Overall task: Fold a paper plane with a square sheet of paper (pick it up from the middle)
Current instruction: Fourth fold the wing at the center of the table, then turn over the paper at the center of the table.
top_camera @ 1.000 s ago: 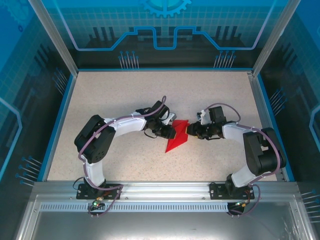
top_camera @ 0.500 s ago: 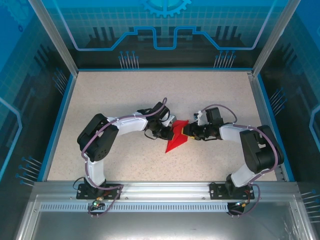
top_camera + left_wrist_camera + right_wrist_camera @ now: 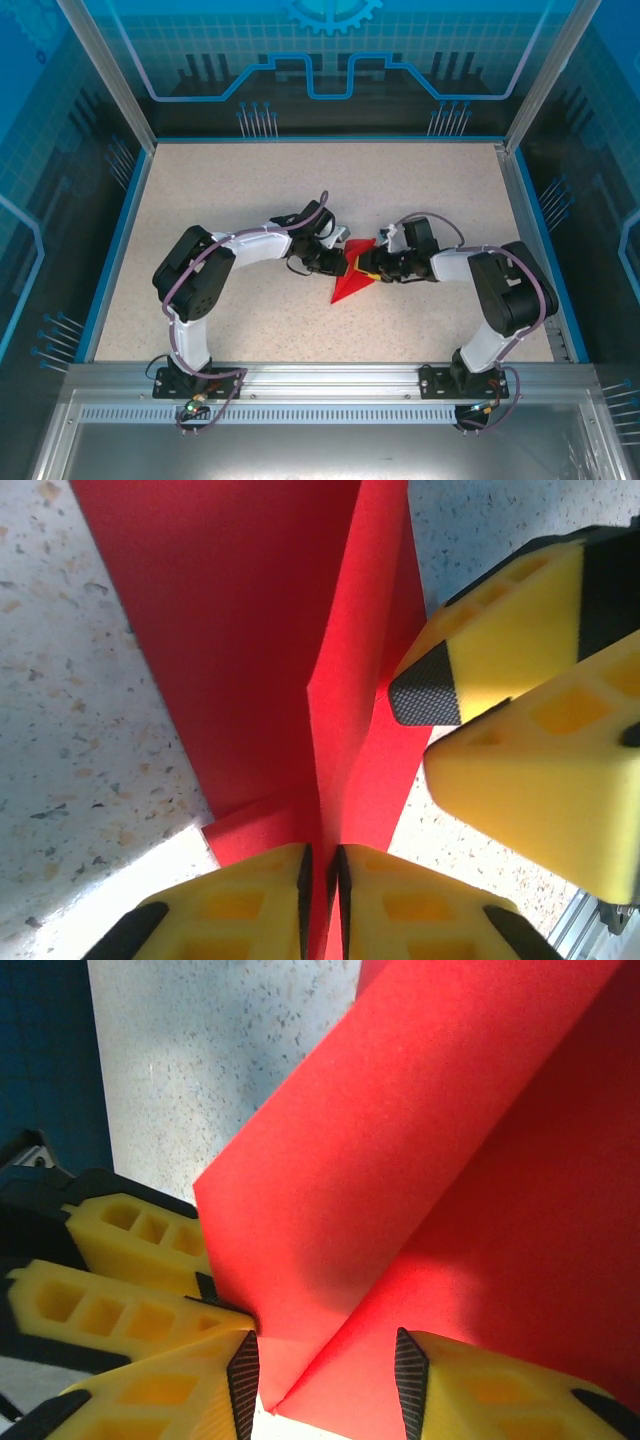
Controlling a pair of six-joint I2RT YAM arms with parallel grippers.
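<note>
The speckled surface [image 3: 200, 190] carries the red paper [image 3: 349, 287] at frame centre, its long axis slanting from upper right to a lower-left point. The left hand [image 3: 337, 262] pinches its ridge from the left. The right hand [image 3: 367, 266], partly open, straddles the opposite flap.

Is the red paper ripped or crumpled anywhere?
No, nothing stands out. The red paper shows clean, sharp folds and no tears where visible. The left gripper pinches its raised crease, and the right gripper sits open around a corner.

Speckled beige table [image 3: 200, 180], blue panelled walls [image 3: 330, 50]
</note>
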